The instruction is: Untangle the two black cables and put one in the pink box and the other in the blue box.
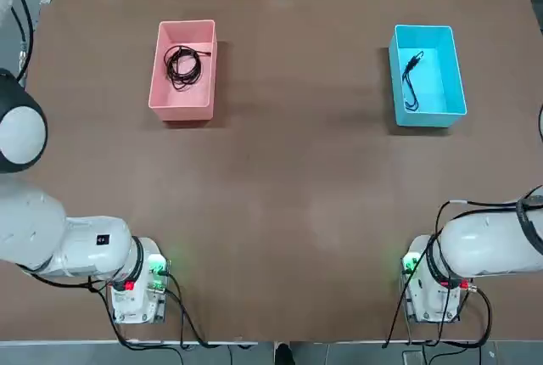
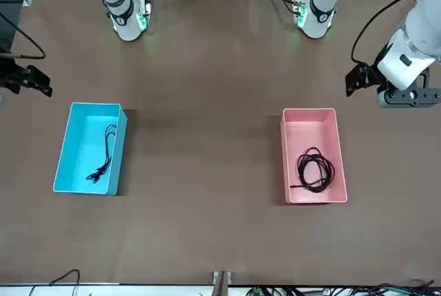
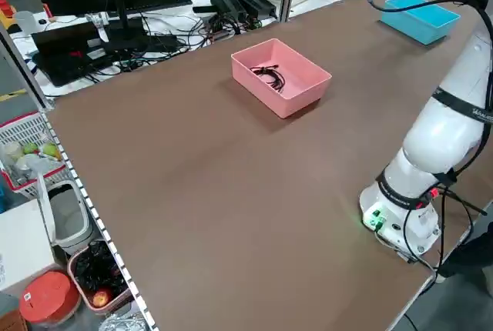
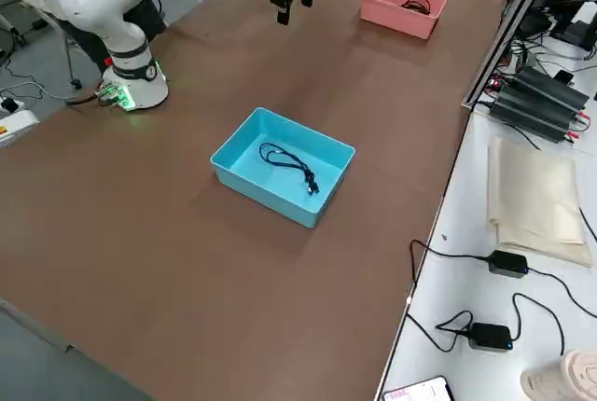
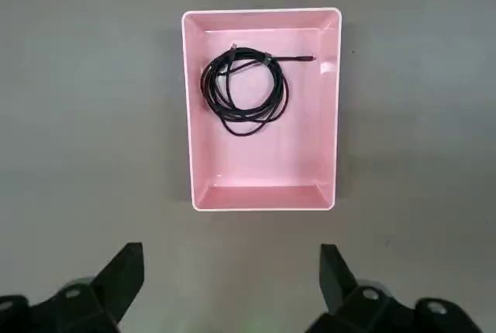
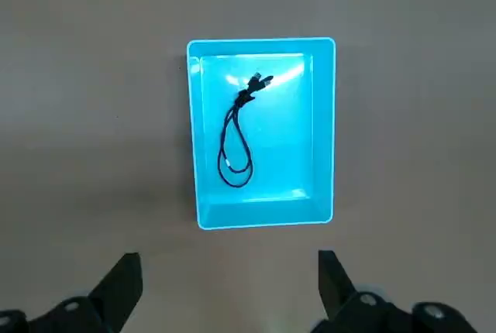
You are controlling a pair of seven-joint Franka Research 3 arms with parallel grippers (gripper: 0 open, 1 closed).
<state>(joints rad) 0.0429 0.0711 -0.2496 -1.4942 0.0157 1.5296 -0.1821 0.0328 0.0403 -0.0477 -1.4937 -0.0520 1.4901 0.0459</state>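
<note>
Counting two cables [image 1: 182, 65] (one per box [image 1: 168, 102])

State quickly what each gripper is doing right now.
Left gripper: open, holding nothing, above the pink box.
Right gripper: open, holding nothing, above the blue box.

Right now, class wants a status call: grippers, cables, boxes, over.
Left gripper and right gripper open, empty, each above its box. Coiled cable in pink box; other cable in blue box. Nothing in the way.
</note>
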